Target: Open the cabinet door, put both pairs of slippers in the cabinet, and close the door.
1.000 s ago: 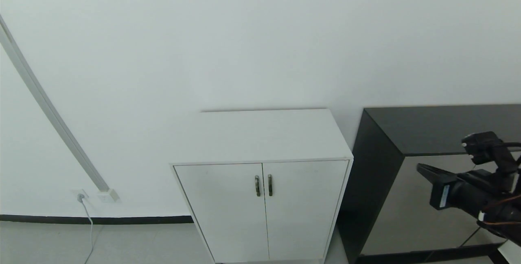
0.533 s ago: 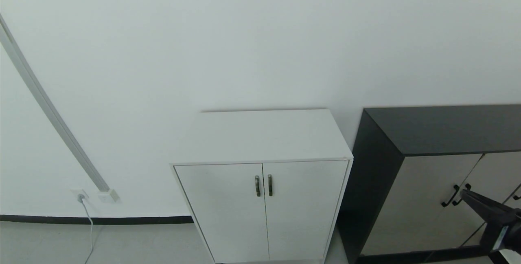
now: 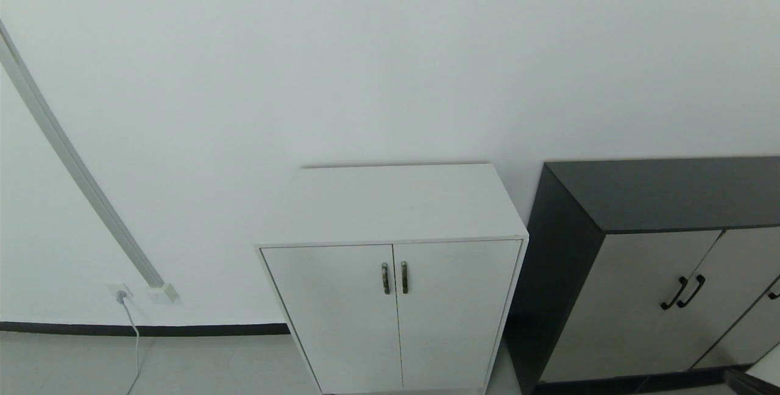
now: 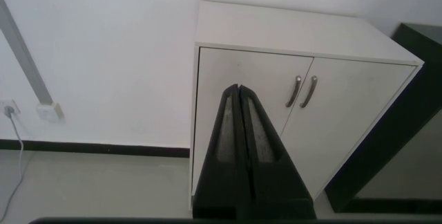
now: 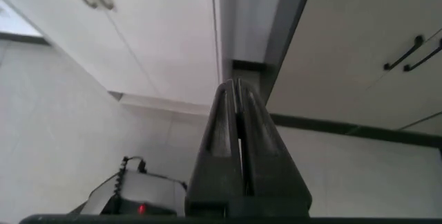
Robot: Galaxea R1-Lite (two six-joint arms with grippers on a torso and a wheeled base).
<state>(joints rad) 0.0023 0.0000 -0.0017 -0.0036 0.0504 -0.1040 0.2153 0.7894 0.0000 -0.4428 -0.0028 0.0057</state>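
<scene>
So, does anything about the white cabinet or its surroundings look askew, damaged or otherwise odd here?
Nothing stands out. The white two-door cabinet sits square and upright, both doors shut and flush, its two metal bar handles upright side by side. The black-topped cabinet beside it is closed too.

Cabinet (image 3: 390, 206): we see it white, upright, just left of the black sideboard (image 3: 640, 194).
Doors (image 3: 341, 316): both shut, paired handles (image 3: 386, 278) side by side.
</scene>
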